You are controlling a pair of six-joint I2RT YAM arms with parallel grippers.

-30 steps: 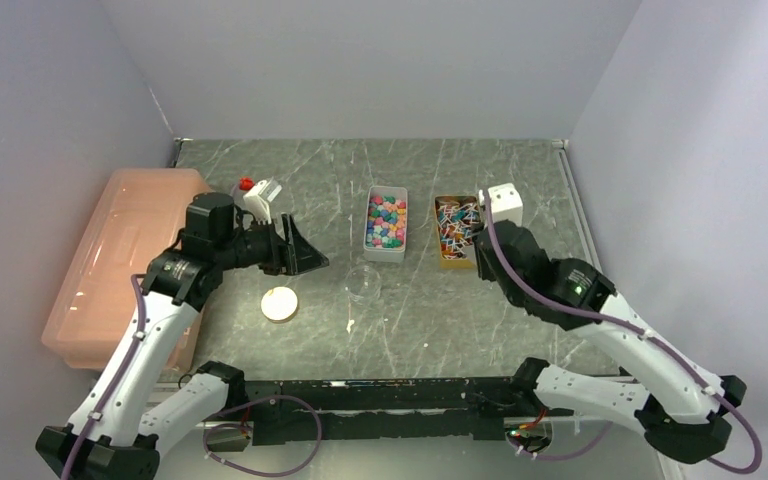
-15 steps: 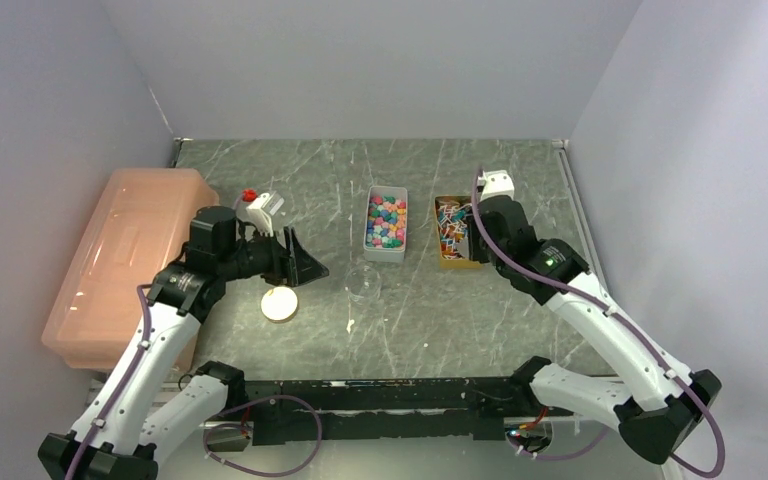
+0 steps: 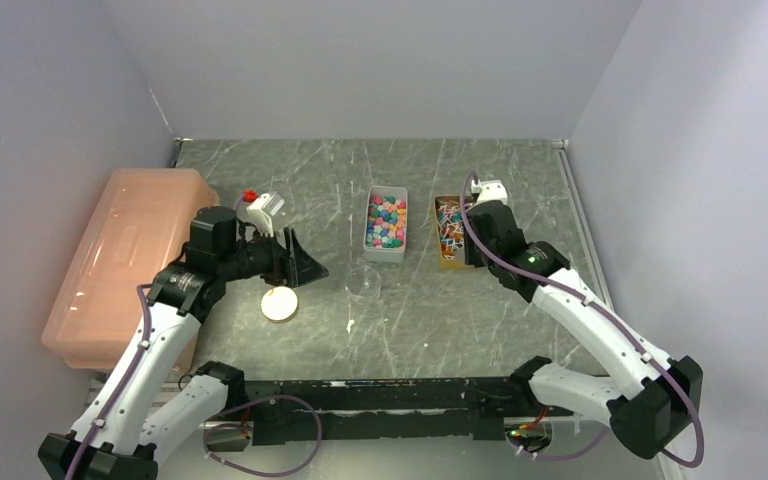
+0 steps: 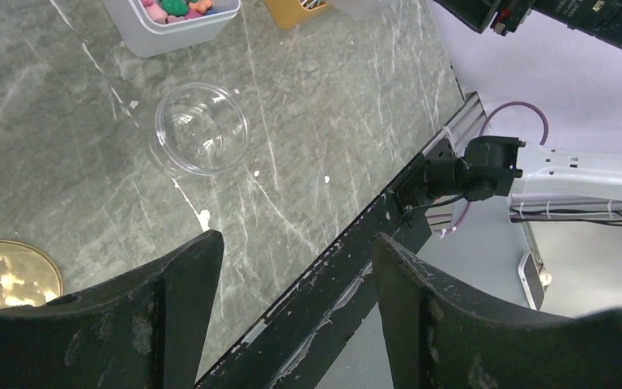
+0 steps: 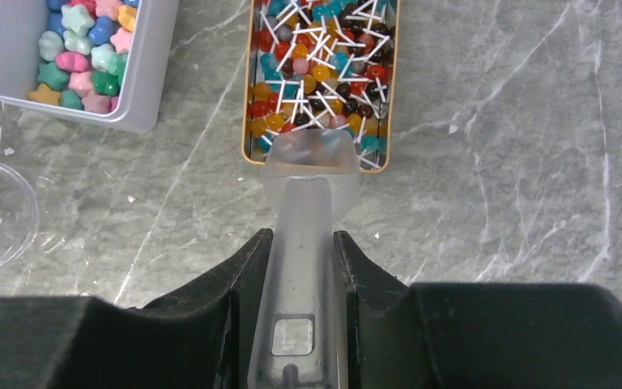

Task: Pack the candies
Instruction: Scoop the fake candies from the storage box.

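Note:
The candies (image 3: 386, 220) (image 5: 89, 49), small bright pink, blue, green and yellow sweets, fill a light grey bin (image 5: 152, 81) at the table's middle back. My right gripper (image 5: 302, 235) is shut on the handle of a translucent scoop (image 5: 312, 158). The scoop's head hangs over the near end of a gold tray (image 5: 247, 121) of lollipops, right of the bin. In the top view that gripper (image 3: 470, 243) sits at the tray's near end. My left gripper (image 3: 310, 265) (image 4: 296, 243) stands open and holds nothing, above the table left of a clear round cup (image 3: 364, 283) (image 4: 202, 128).
A round gold lid (image 3: 279, 303) (image 4: 4, 275) lies under the left gripper's wrist side. A large pink plastic box (image 3: 125, 260) fills the left edge. The black rail (image 3: 380, 395) runs along the near edge. White crumbs dot the marble top near the cup.
My right arm has moved down with the scoop, coming to the near end of the lollipop tray. The left gripper dropped slightly at first, then held still.

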